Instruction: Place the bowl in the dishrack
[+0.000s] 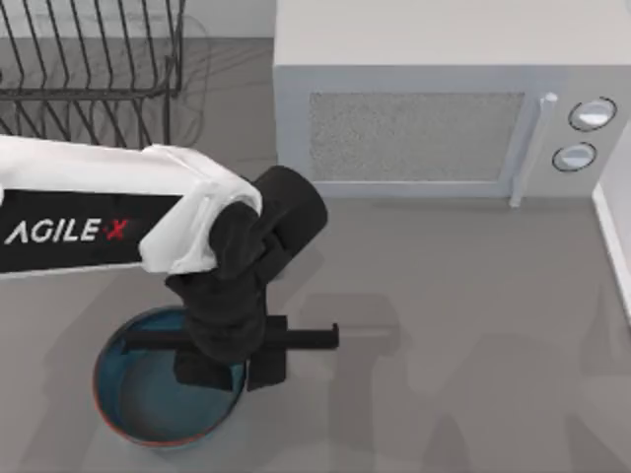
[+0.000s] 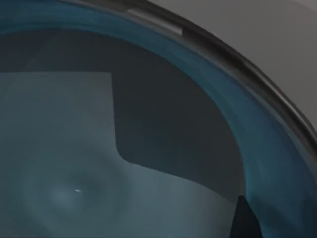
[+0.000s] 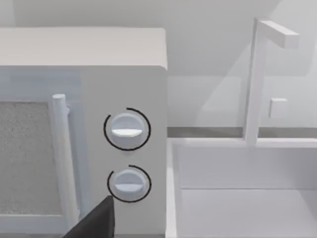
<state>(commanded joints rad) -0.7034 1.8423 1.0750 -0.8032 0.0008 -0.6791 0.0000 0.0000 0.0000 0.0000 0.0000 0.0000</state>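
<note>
Top view has the left gripper (image 1: 225, 370) lowered over the right side of the bowl (image 1: 148, 404), which sits on the worktop (image 1: 444, 325) near the front left, well apart from the dishrack (image 1: 94, 69) at the back left corner. The arm's wrist covers its fingers from above, so I cannot tell whether they have pinched the rim or stand apart. The left wrist view looks straight into the bowl's greyish-blue inside, with the blue wall curving round and a dark fingertip (image 2: 245, 220) just at the wall, which suggests the gripper is right at the rim.

The white microwave (image 1: 444, 108) stands to the right of the rack. The right arm is parked off to the right, its camera facing the microwave's two knobs (image 3: 127, 130) and a white sink (image 3: 237, 198) beside it.

To my eye the task is barely begun: the bowl sits flat on the worktop, the rack holds nothing of it. Lifting, carrying back and slotting it between the bars all remain.
</note>
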